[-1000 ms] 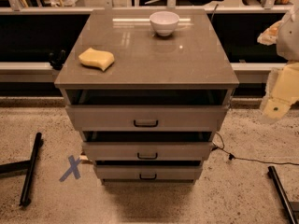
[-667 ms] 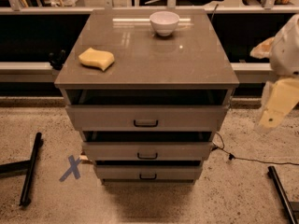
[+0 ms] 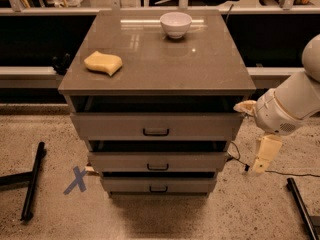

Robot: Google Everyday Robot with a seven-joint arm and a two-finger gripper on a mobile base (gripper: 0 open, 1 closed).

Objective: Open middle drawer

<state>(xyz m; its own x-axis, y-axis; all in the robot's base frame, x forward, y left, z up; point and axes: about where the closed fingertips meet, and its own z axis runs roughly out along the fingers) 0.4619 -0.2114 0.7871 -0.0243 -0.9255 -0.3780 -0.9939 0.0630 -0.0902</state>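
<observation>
Tool (image 3: pixel 260 163) near middle drawer (image 3: pixel 158 161), speckled floor (image 3: pixel 250 211)

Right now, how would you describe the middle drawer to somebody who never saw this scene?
Find the grey-beige cabinet carrying a white bowl and a yellow sponge. Its front has three drawers. The middle drawer is the second, below the taller top drawer and above the smallest-looking bottom drawer; the gripper hangs at its right.

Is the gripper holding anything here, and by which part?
Nothing is held. The gripper hangs right of the cabinet, apart from the middle drawer.
</observation>
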